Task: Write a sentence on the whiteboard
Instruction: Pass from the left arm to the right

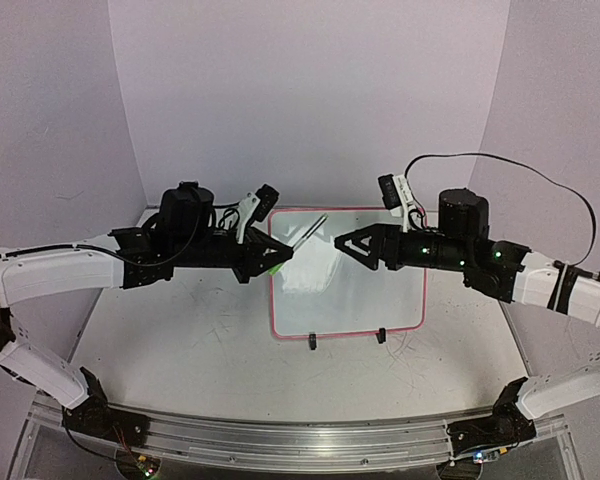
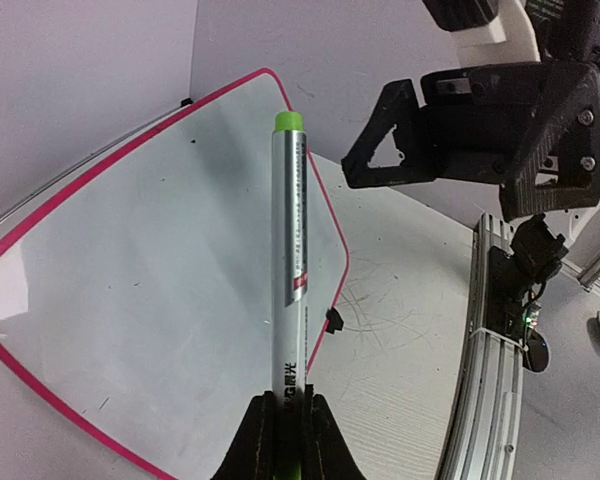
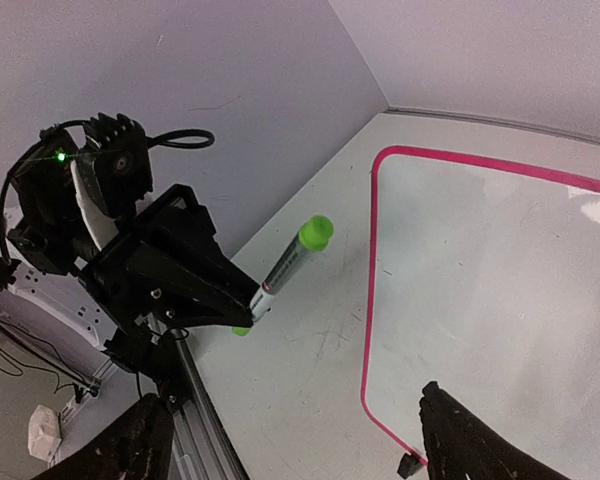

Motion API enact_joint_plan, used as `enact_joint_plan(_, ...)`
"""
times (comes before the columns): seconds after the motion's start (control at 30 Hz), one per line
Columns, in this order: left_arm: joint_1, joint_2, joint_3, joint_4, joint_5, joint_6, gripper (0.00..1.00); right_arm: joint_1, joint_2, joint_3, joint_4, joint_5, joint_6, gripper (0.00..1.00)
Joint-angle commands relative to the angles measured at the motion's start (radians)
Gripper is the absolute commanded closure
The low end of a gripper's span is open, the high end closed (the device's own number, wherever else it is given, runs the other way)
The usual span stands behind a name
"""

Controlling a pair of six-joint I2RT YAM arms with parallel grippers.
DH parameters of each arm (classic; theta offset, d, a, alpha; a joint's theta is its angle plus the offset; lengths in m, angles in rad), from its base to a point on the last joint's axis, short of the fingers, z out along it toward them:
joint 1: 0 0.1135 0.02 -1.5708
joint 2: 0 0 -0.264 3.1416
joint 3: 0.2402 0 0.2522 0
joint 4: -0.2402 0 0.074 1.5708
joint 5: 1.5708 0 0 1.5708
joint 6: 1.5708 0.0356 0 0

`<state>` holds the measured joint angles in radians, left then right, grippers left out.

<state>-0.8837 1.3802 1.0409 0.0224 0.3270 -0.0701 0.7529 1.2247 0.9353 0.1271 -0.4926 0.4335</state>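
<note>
Left gripper [image 1: 280, 255] [image 2: 288, 402]: jaws closed on the cap end of the marker [image 1: 308, 232] [image 2: 289, 270] [image 3: 283, 268]; only a short green stub sticks out behind the fingers.
Marker: silver barrel with printed text. The green cap is on, and in the top view the rear end points away from the gripper toward 1–2 o'clock.
Whiteboard [image 1: 400, 300] [image 2: 130, 300] [image 3: 500, 300]: lies flat on the table [image 1: 180, 330], pink-red frame, two black feet on its 6 o'clock edge. The face reads glossy white with reflections and a few small specks.
Whiteboard vs. left gripper: in the top view the gripper sits at the board's 9–10 o'clock edge, with the board spreading out toward 3–4 o'clock from it. The marker's rear end lies over the upper-left part of the board.
Marker vs. board contact: the right wrist view shows the marker held up off the table; the gap to the board face cannot be told.
Right gripper [image 1: 345, 245] [image 2: 380, 150] [image 3: 290, 410]: fingers spread wide with nothing between them. It sits at 3 o'clock from the left gripper, over the board's upper middle, facing the marker's rear end and near it but apart.
Table: white, with faint scribble marks near the board.
</note>
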Motion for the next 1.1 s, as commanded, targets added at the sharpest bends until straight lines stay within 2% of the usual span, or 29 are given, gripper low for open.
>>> enact_joint_plan(0.0, -0.022, 0.035, 0.056, 0.097, 0.100, 0.028, 1.00, -0.009, 0.012, 0.006, 0.119, -0.124, 0.074, 0.18)
enact_joint_plan(0.2, -0.055, 0.076, 0.079, 0.098, 0.163, 0.041, 1.00, -0.022, 0.072, 0.027, 0.167, -0.193, 0.099, 0.28)
enact_joint_plan(0.37, -0.064, 0.090, 0.083, 0.097, 0.193, 0.062, 1.00, -0.055, 0.111, 0.028, 0.185, -0.296, 0.110, 0.41)
enact_joint_plan(0.43, -0.064, 0.095, 0.083, 0.092, 0.198, 0.068, 1.00, -0.061, 0.114, 0.022, 0.187, -0.327, 0.101, 0.51)
enact_joint_plan(0.53, -0.064, 0.100, 0.093, 0.063, 0.201, 0.101, 1.00, -0.072, 0.106, 0.010, 0.187, -0.348, 0.093, 0.74)
enact_joint_plan(0.67, -0.063, 0.126, 0.142, -0.009, 0.201, 0.109, 1.00, -0.081, 0.084, -0.011, 0.191, -0.359, 0.088, 0.97)
enact_joint_plan(0.7, -0.062, 0.137, 0.154, -0.015, 0.211, 0.095, 0.97, -0.081, 0.074, -0.016, 0.196, -0.357, 0.085, 1.00)
enact_joint_plan(0.73, -0.060, 0.147, 0.163, -0.016, 0.226, 0.076, 0.89, -0.082, 0.062, -0.022, 0.200, -0.356, 0.081, 1.00)
enact_joint_plan(0.83, -0.042, 0.169, 0.175, -0.016, 0.304, -0.008, 0.52, -0.084, 0.029, -0.037, 0.203, -0.342, 0.060, 1.00)
enact_joint_plan(0.9, -0.026, 0.168, 0.164, -0.007, 0.380, -0.045, 0.37, -0.086, 0.010, -0.045, 0.204, -0.337, 0.050, 1.00)
enact_joint_plan(0.97, -0.023, 0.162, 0.147, 0.013, 0.422, -0.070, 0.34, -0.087, -0.003, -0.051, 0.211, -0.339, 0.041, 1.00)
enact_joint_plan(1.07, -0.023, 0.146, 0.115, 0.037, 0.436, -0.095, 0.39, -0.087, -0.019, -0.056, 0.215, -0.337, 0.034, 1.00)
